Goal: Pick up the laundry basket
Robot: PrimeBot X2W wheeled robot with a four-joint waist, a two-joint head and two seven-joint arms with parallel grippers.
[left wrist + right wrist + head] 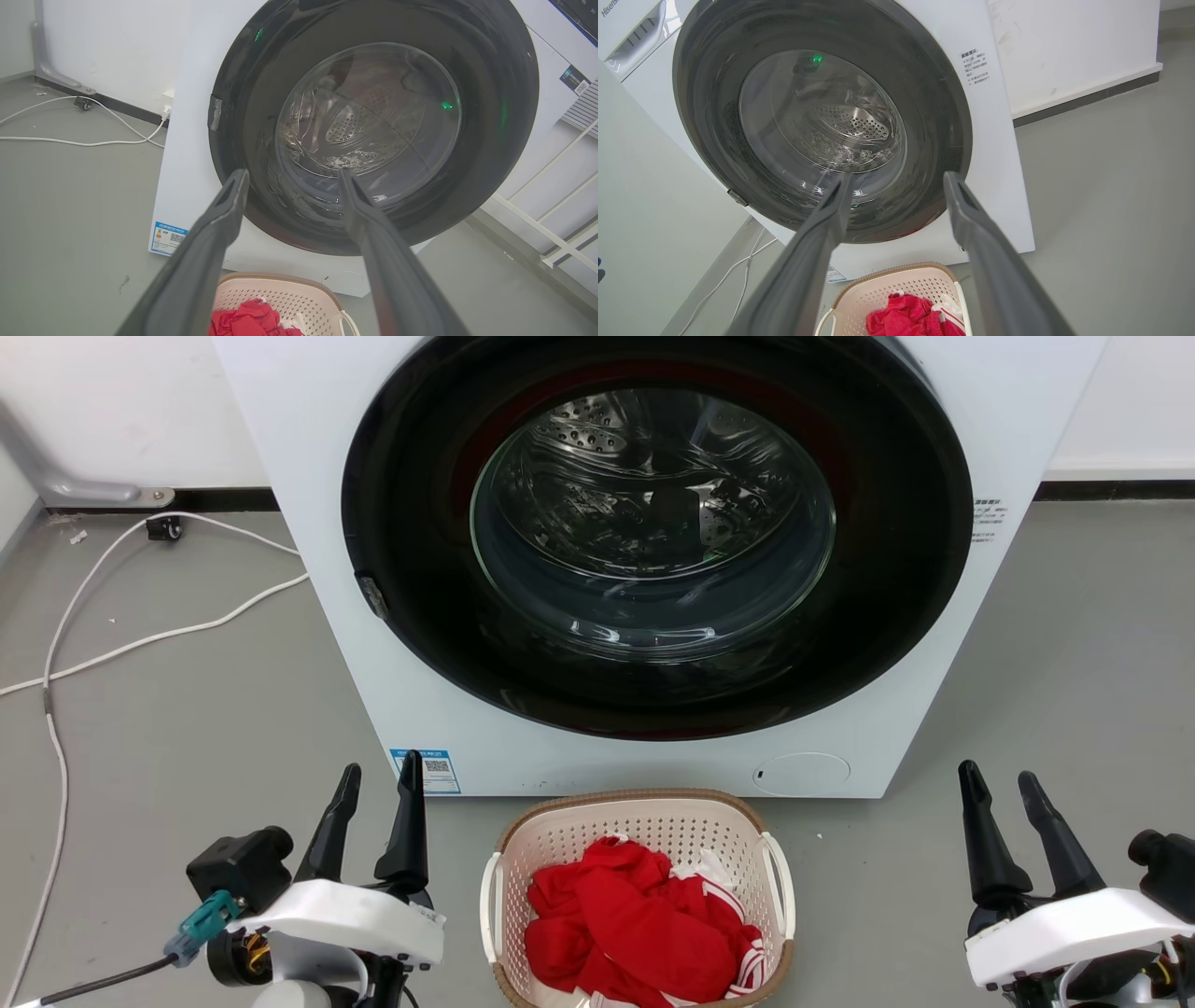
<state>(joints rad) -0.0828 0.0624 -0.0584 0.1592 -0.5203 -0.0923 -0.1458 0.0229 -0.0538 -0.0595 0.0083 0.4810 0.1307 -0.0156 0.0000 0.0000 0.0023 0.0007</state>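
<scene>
The laundry basket is a small cream perforated tub with a brown rim and white side handles. It stands on the grey floor just in front of the washing machine, holding red and white clothes. My left gripper hovers open to the basket's left, nothing between its fingers. My right gripper stands open off to the basket's right, also empty. The left wrist view catches the basket below my left gripper. In the right wrist view the basket lies beneath my right gripper.
A white washing machine with a shut round dark glass door rises right behind the basket. White cables trail over the floor at the left. A white wall with a dark skirting runs behind.
</scene>
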